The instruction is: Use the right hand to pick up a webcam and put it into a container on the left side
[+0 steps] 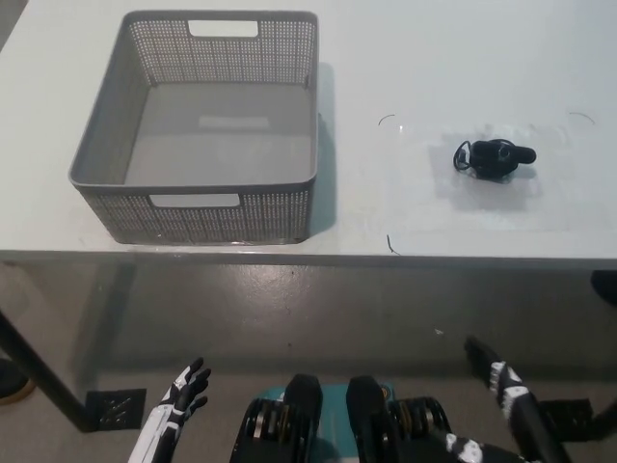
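A small black webcam point(495, 158) with its coiled cable lies on the white table point(405, 58), at the right. A grey perforated basket point(207, 125) stands empty on the table's left part. My right hand point(494, 369) hangs low at the bottom right, below the table's front edge and well short of the webcam, fingers spread, holding nothing. My left hand point(183, 391) rests at the bottom left, also below the table edge, fingers apart and empty.
The table's front edge point(308, 258) runs across the middle of the view, with grey floor point(318, 318) below it. A dark table leg point(34, 371) slants at the lower left. Thin marks outline a patch around the webcam.
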You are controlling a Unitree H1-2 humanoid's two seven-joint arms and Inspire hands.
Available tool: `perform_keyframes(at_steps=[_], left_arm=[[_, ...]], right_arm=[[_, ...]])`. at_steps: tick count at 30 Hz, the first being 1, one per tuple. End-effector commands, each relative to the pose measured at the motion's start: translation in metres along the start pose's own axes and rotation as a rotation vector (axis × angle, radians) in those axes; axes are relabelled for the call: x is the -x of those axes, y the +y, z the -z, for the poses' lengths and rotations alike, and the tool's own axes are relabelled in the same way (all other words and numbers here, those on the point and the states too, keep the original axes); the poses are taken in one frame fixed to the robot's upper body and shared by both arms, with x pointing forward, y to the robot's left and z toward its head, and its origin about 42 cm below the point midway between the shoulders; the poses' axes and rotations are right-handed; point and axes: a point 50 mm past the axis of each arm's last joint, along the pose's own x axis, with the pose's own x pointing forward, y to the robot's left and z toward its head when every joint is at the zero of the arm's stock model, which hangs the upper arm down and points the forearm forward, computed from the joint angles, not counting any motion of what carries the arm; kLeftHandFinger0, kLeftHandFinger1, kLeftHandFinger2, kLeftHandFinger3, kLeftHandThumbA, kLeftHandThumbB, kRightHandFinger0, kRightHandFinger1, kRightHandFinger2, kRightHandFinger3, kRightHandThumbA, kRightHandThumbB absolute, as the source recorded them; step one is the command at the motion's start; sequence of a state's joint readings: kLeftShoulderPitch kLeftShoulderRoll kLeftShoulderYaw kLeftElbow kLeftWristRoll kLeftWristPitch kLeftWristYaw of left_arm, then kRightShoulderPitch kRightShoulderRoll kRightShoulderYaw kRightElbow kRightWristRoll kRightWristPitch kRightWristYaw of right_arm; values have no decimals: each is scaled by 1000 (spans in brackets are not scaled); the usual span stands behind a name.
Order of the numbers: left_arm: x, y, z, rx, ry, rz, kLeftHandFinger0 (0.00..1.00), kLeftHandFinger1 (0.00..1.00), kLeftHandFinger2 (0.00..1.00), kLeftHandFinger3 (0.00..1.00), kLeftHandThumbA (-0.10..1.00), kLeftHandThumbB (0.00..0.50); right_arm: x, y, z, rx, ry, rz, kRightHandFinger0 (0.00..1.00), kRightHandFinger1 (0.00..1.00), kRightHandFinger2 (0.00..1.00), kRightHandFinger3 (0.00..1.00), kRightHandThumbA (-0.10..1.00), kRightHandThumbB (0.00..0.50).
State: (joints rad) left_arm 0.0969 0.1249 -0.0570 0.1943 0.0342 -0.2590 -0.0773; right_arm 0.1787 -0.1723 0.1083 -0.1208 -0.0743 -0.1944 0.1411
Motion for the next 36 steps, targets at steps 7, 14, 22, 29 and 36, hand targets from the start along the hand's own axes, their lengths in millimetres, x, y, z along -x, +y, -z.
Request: perform_keyframes(at_steps=[7, 14, 22, 29, 36], left_arm=[[6, 3, -2, -13, -44, 3, 1000, 1000, 1000, 1000, 1000, 49], [19, 0, 4, -2, -22, -12, 1000, 1000, 1000, 1000, 1000, 42], [26, 0, 10, -9, -8, -9, 1000, 1000, 1000, 1000, 1000, 54], [28, 0, 12, -12, 0, -12, 1000, 1000, 1000, 1000, 1000, 58], [30, 0, 13, -22, 6, -17, 1000, 1000, 1000, 1000, 1000, 63]], right_arm=[[4, -35, -108, 200, -207, -17, 1000, 1000, 1000, 1000, 866, 221], [-21, -65, -161, 503, -289, 25, 1000, 1000, 1000, 1000, 843, 360], [-109, -90, -192, 732, -219, 25, 1000, 1000, 1000, 1000, 869, 414], [-203, -109, -207, 839, -125, 22, 1000, 1000, 1000, 1000, 929, 415], [-279, -118, -218, 906, -4, -18, 1000, 1000, 1000, 1000, 945, 467]])
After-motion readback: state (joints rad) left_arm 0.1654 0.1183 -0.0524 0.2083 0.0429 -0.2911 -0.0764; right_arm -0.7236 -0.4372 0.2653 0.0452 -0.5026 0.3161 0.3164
